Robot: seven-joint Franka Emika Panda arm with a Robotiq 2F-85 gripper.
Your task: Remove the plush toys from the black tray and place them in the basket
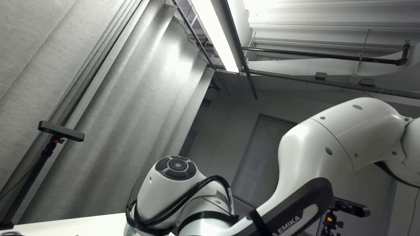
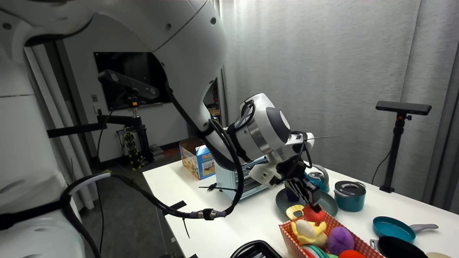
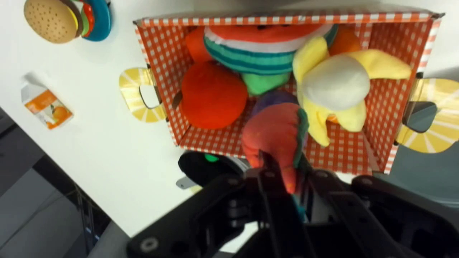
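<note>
A red plush toy [image 3: 270,125] with a green back is pinched in my gripper [image 3: 285,163] in the wrist view. It hangs over the far side of the red-checked basket [image 3: 279,152]. Inside the basket lie several plush toys, including a watermelon slice [image 3: 251,61], a peeled banana [image 3: 335,84] and a round red fruit [image 3: 215,98]. A purple plush [image 2: 340,240] is also in there, partly covered by the held toy in the wrist view. The black tray [image 2: 267,245] is cut off by the lower edge in an exterior view; its contents cannot be made out.
Beside the basket is a dark plate [image 2: 330,204], with a teal pot [image 2: 350,199] behind it. A blue pan [image 2: 392,228] and a black pan [image 2: 400,247] stand along the basket's far side. Toy burger [image 3: 50,21] and juice carton [image 3: 48,107] lie on the table.
</note>
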